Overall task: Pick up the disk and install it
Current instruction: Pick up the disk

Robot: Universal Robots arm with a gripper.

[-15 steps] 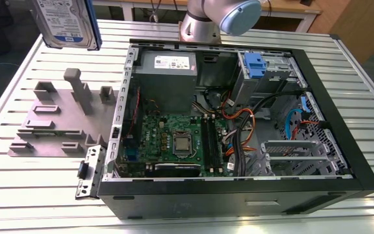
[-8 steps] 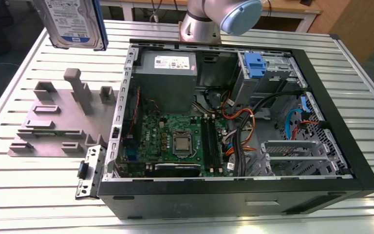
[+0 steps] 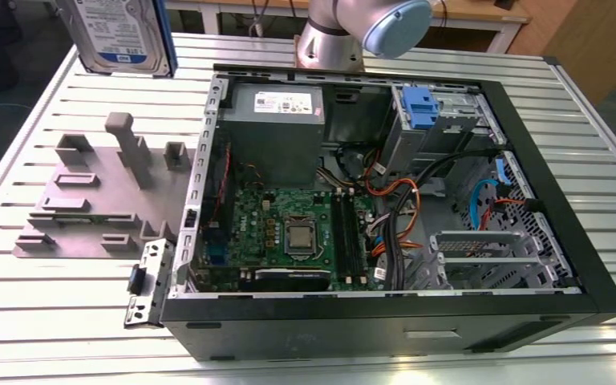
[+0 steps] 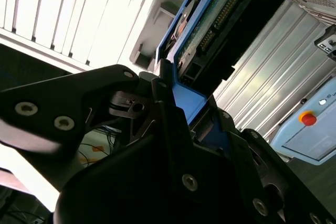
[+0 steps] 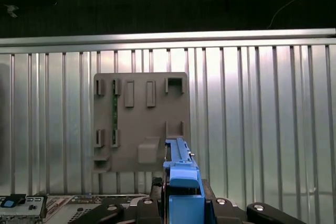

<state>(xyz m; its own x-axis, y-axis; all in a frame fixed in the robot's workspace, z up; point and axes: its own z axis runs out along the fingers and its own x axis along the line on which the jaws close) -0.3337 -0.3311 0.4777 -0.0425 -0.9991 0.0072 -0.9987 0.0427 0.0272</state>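
Exterior view: got the flat silver rectangular disk (image 3: 115, 32) with white-and-blue label up in the air, upright, far back at the exterior view's left, above the ribbed aluminium table (image 3: 62, 321). Under it on the table, a flat grey plastic fixture plate (image 3: 94, 200) with upright pegs. Just beside that, toward the exterior view's right, an open black computer case (image 3: 394, 321) lying on its side. Inside: grey power-supply box (image 3: 276, 120) at the far end, green motherboard (image 3: 286, 228) nearer, small blue plastic clip (image 3: 420, 108) in the far bay, orange and black cables (image 3: 404, 208) strung across beside the board. Silver-and-blue arm joint (image 3: 362, 28) behind the case's far wall.

Second wrist view: black gripper (image 4: 184, 103) clenched on the disk's blue bracket, green circuit side and connector row facing the camera. Beyond, a red round button (image 4: 308, 119) on a pale box.

First wrist view: looking down the bracket's blue edge, held well above the fixture plate and table slats.
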